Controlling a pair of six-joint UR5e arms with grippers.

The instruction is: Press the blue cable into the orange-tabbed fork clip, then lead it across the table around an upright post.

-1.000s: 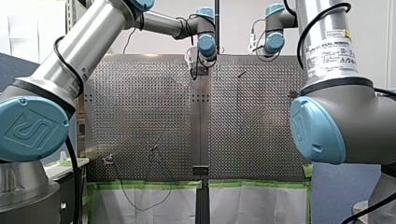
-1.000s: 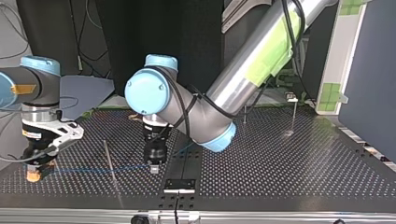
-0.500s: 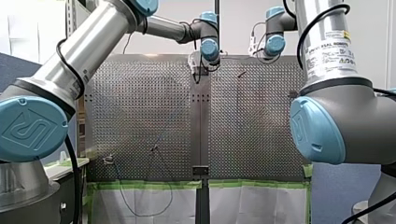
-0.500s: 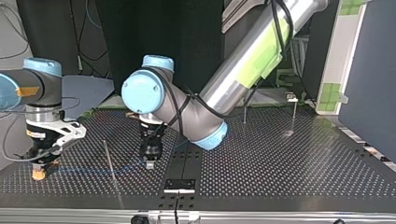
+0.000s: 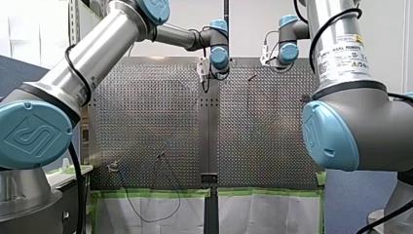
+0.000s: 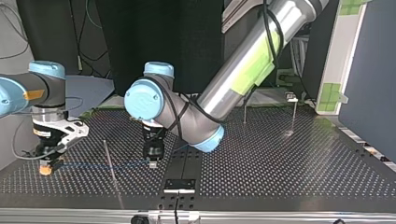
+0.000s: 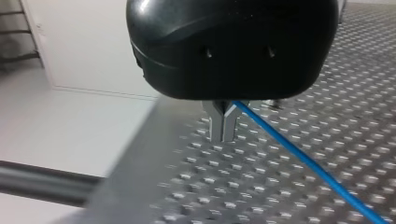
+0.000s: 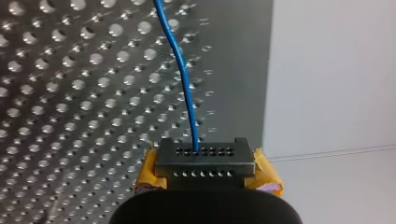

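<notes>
In the top view the blue cable (image 6: pixel 88 164) stretches low over the table between my two grippers. My left gripper (image 6: pixel 152 163) holds it partway along. The left wrist view shows its metal fingers (image 7: pixel 217 125) shut on the blue cable (image 7: pixel 299 156), which trails away over the perforated plate. My right gripper (image 6: pixel 45 169), with orange-yellow pads, holds one end at that view's left. In the right wrist view the blue cable (image 8: pixel 184 79) leaves its shut jaws and runs ahead. A thin upright post (image 6: pixel 109 157) stands between the grippers; the cable crosses it, on which side I cannot tell. No orange-tabbed clip shows.
Two more upright posts (image 6: pixel 244 114) (image 6: pixel 294 112) stand at the far right of the top view. A black bracket (image 6: pixel 179 185) sits at the table's edge nearest that camera. In the front view a dark cable loop (image 5: pixel 151 217) hangs below the near edge of the table (image 5: pixel 146 122).
In the top view my right gripper has moved right and away from the camera, and my left gripper has drawn slightly back. The cable between them stays stretched.
</notes>
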